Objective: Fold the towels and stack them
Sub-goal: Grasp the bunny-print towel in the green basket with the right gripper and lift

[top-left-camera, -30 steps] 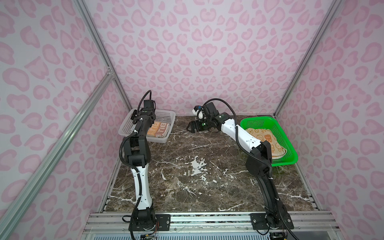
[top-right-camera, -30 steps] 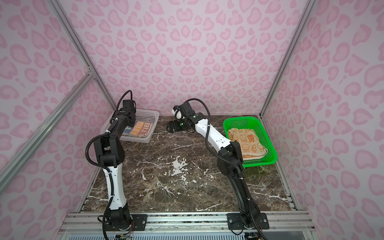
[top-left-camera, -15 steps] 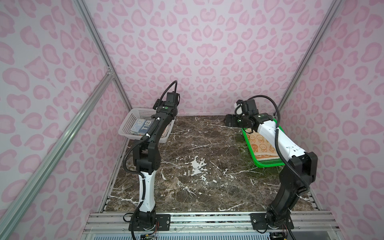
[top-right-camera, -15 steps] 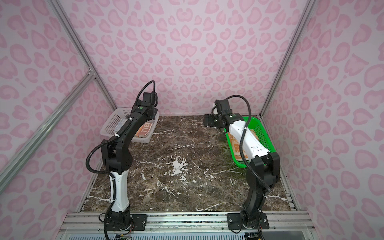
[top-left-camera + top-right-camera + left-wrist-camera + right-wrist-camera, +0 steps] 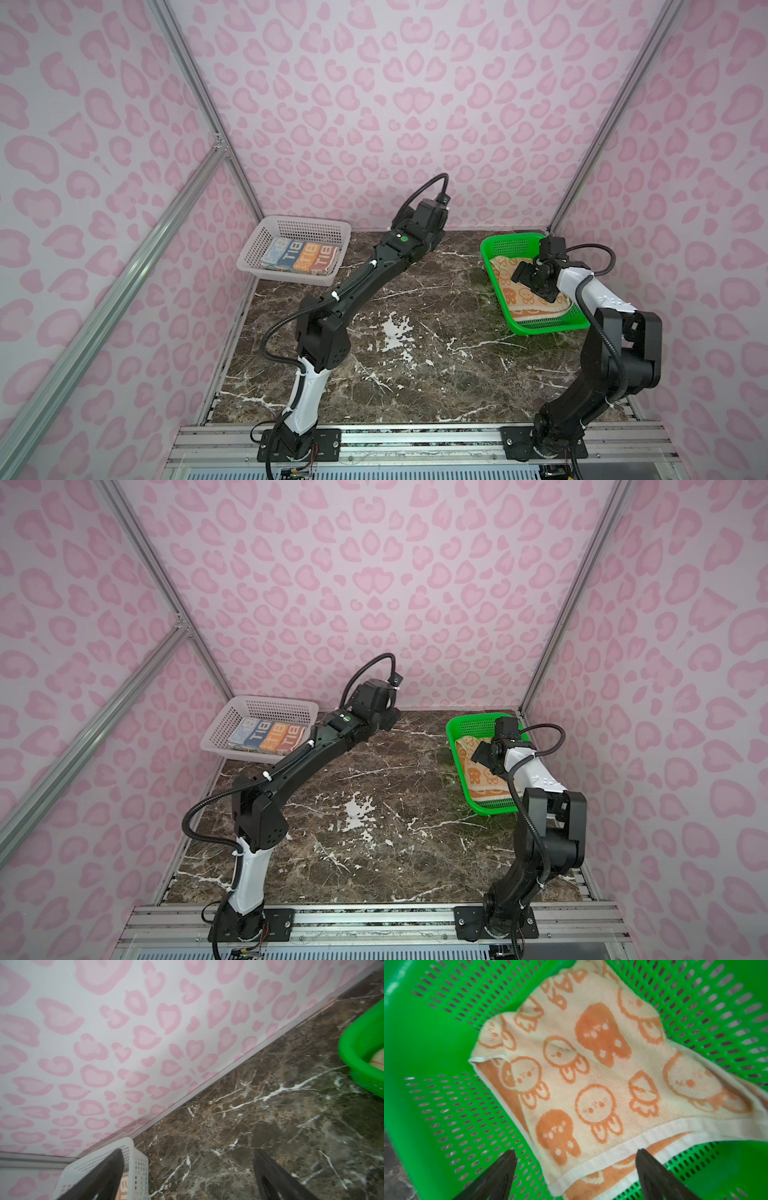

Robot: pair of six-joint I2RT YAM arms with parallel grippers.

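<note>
To the left of your left gripper [image 5: 188,1151], in the far left corner of the table [image 5: 415,316], stands the white basket [image 5: 307,223]. A folded towel [image 5: 301,257] in blue and orange blocks with big letters lies flat inside it. In the left wrist view one finger crosses in front of that basket's corner, and the other hangs over bare marble. Those fingers are spread wide and released, with nothing between them but tabletop. The gripper is held above the table near the back wall, apart from the folded towel.

Past the far finger, across open marble, you meet the green basket [image 5: 544,329] near the right wall. The orange towel [image 5: 508,296], cream with orange rabbits, lies rumpled and unfolded inside it, one corner turned over. Your right gripper [image 5: 576,1151] hangs inside that basket, close over the cloth. Its fingers are parted, not clenched. The towel's white hem runs across the gap between the two tips, with one finger over green mesh and the other at the hem's edge. You cannot tell whether either tip touches the cloth. A second hemmed layer shows beneath, and you cannot tell whether it is the same towel.
</note>
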